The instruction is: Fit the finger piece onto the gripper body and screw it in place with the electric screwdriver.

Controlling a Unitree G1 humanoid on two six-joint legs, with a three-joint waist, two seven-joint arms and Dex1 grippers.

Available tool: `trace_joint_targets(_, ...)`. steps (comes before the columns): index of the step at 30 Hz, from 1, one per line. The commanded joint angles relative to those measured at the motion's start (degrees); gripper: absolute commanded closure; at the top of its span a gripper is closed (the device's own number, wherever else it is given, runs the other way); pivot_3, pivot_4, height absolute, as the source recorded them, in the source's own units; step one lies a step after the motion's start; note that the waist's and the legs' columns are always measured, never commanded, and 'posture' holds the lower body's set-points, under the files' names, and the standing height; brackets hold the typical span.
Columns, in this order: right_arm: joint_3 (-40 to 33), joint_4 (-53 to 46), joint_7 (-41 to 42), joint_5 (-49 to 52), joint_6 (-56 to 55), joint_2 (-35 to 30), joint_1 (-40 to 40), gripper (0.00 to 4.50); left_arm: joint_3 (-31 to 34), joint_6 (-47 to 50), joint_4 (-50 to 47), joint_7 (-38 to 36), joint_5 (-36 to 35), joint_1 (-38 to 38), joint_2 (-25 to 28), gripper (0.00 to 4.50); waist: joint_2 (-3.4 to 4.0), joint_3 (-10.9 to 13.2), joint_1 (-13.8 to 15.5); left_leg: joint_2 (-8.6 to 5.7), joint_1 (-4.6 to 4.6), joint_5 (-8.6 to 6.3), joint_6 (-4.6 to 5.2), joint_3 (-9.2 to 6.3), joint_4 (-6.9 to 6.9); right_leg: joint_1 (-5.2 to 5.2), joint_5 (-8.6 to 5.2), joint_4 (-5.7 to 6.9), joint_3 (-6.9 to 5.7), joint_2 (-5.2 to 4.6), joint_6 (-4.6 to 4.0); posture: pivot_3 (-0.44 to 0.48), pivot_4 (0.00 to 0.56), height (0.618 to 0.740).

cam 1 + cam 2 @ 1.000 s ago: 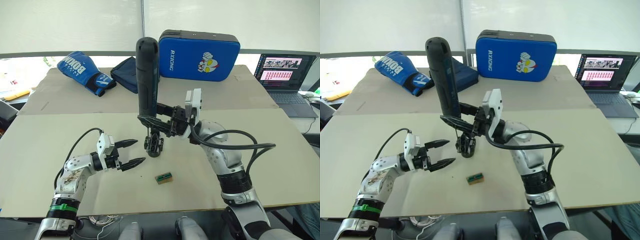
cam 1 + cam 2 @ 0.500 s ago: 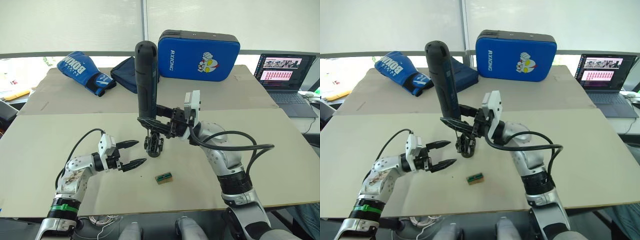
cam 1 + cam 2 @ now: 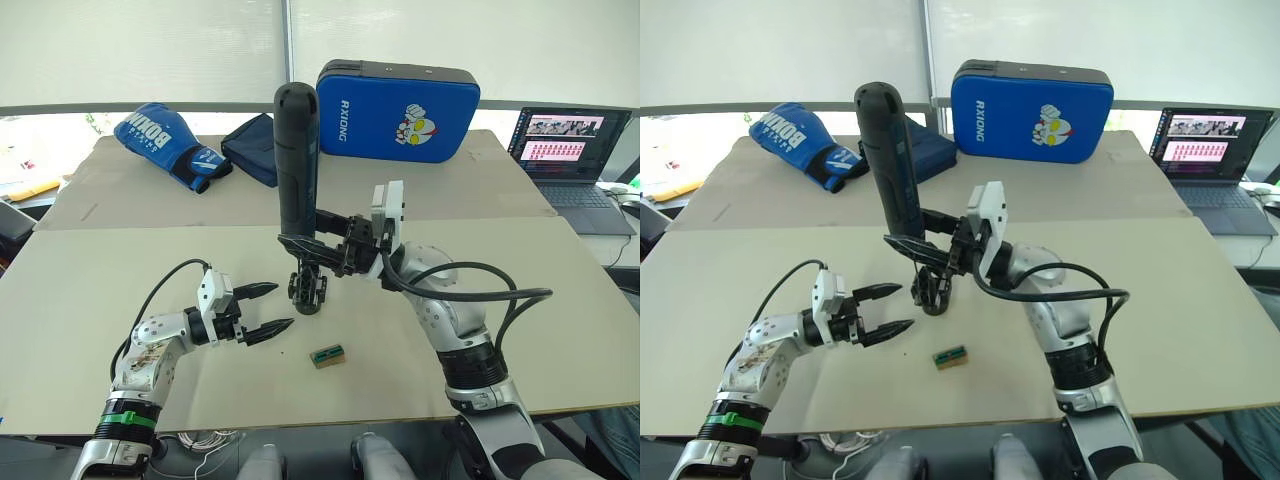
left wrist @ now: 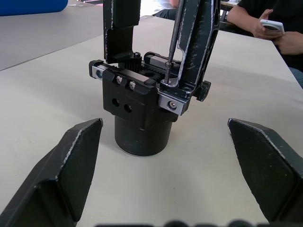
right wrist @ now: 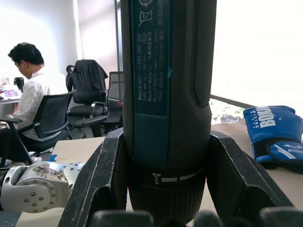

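Note:
The electric screwdriver (image 3: 297, 160) stands upright, my right gripper (image 3: 303, 243) shut on its lower barrel. Its thin bit (image 4: 173, 42) comes down onto a screw on top of the gripper body (image 3: 307, 290), a small black block on a round base at the middle of the table. The finger piece (image 4: 201, 42) stands upright on that body right beside the bit, with the body's other finger (image 4: 120, 28) next to it. My left gripper (image 3: 268, 307) is open, low over the table just left of the gripper body and pointing at it without touching.
A small green-and-tan block (image 3: 328, 354) lies in front of the gripper body. At the back are a blue boxing glove (image 3: 165, 140), a dark blue pouch (image 3: 250, 148), a blue case (image 3: 398, 97) and, at the right, a laptop (image 3: 570, 150). A seated person (image 5: 28, 85) is beyond the table.
The screwdriver's top swayed slightly left and has come back to the right; its bit stays on the gripper body. The left gripper has barely moved.

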Motion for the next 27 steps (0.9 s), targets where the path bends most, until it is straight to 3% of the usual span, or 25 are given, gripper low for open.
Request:
trace_joint_targets(1,-1.72,-3.43,0.53,2.19,-1.58,0.19,-0.47,2.59,0.12,-0.23,-2.12,0.07,-0.34,-0.25,-0.24,0.00,0.00,0.00,0.00,0.00,0.00,0.00,0.00,0.00,0.00,0.00,0.00,0.00,0.00,0.00,0.00,0.000,0.150,0.740)
trace_joint_targets(27,-1.49,-3.18,1.06,1.65,-1.08,-0.08,-0.15,2.59,-1.84,-1.52,-0.14,2.13,2.69,-3.17,-3.59,0.00,0.00,0.00,0.01,-0.01,-0.01,0.00,0.00,0.00,0.00,0.00,0.00,0.00,0.00,0.00,0.00,0.000,0.150,0.740)
